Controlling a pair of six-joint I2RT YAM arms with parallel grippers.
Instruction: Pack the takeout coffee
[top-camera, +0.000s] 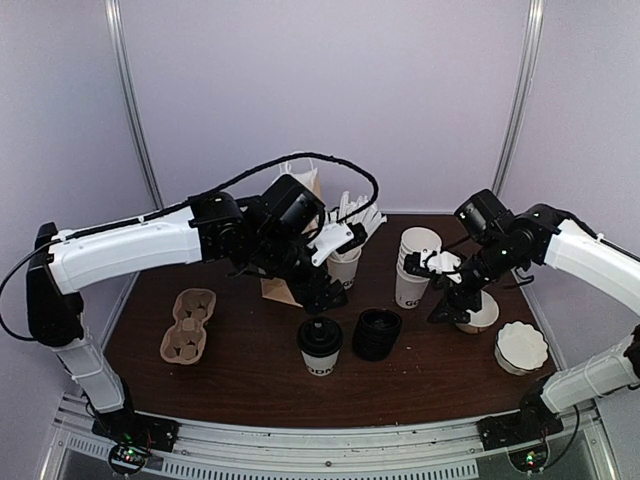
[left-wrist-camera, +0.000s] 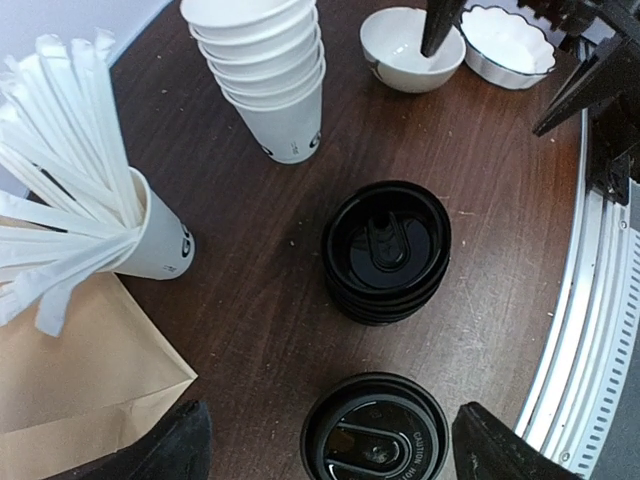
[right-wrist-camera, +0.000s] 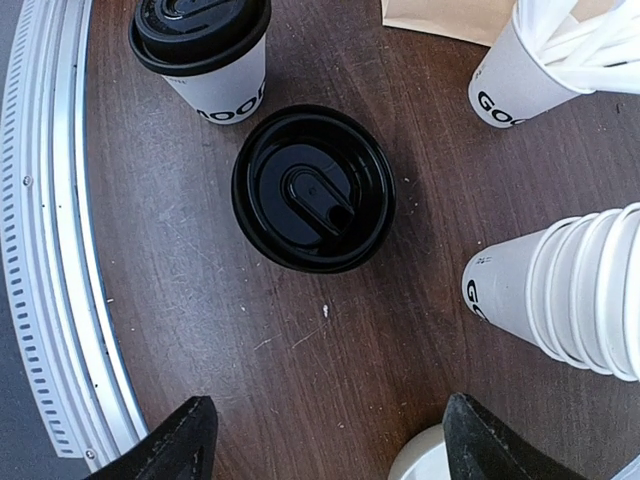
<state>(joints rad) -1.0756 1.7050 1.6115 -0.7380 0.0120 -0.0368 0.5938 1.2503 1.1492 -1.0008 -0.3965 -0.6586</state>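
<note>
The takeout coffee (top-camera: 320, 346) is a white cup with dark lettering and a black dome lid. It stands upright at the front middle of the table. My left gripper (top-camera: 322, 293) hangs just behind and above it. In the left wrist view my left gripper (left-wrist-camera: 335, 452) is open and empty, and the coffee's lid (left-wrist-camera: 377, 438) lies between its fingers below. My right gripper (top-camera: 449, 306) is open and empty, high over the white bowl in the right wrist view (right-wrist-camera: 330, 442). The coffee (right-wrist-camera: 203, 52) shows at the top left of that view.
A stack of black lids (top-camera: 377, 333) sits right of the coffee. Behind are a stack of lidless white cups (top-camera: 415, 263), a cup of white sticks (top-camera: 345, 262) and a brown paper bag (left-wrist-camera: 70, 370). A cardboard cup carrier (top-camera: 189, 325) lies left. A white bowl (top-camera: 480, 316) and a fluted dish (top-camera: 521, 347) sit right.
</note>
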